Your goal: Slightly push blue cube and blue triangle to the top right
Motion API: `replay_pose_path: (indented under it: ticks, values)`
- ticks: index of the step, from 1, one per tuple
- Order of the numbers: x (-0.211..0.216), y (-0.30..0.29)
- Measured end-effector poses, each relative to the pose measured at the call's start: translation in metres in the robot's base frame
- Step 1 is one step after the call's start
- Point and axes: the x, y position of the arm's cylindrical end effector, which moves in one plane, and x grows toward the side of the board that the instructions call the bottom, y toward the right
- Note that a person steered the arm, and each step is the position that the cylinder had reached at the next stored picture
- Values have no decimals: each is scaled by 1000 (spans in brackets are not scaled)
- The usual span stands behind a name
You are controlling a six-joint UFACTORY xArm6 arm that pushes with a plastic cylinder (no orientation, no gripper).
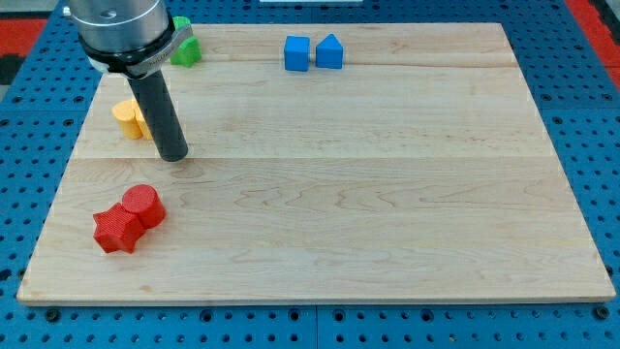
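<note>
A blue cube (pixel 296 53) and a blue triangle (pixel 329 51) sit side by side, a small gap between them, near the top edge of the wooden board, a little left of centre. My tip (pixel 172 154) rests on the board at the left, far below and to the left of both blue blocks. The rod rises from it to the arm's grey body at the view's top left.
A yellow block (pixel 128 117) sits just left of the rod, partly hidden by it. A green block (pixel 184 51) lies at the top left beside the arm. A red cylinder (pixel 142 205) and a red star-shaped block (pixel 117 230) touch at the lower left. The wooden board (pixel 387 194) lies on a blue pegboard.
</note>
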Motion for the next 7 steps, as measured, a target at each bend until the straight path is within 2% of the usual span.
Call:
replay_pose_path:
  ticks: [3,5,7]
  values:
    - [-3,3]
    - [-10,74]
    - [-80,75]
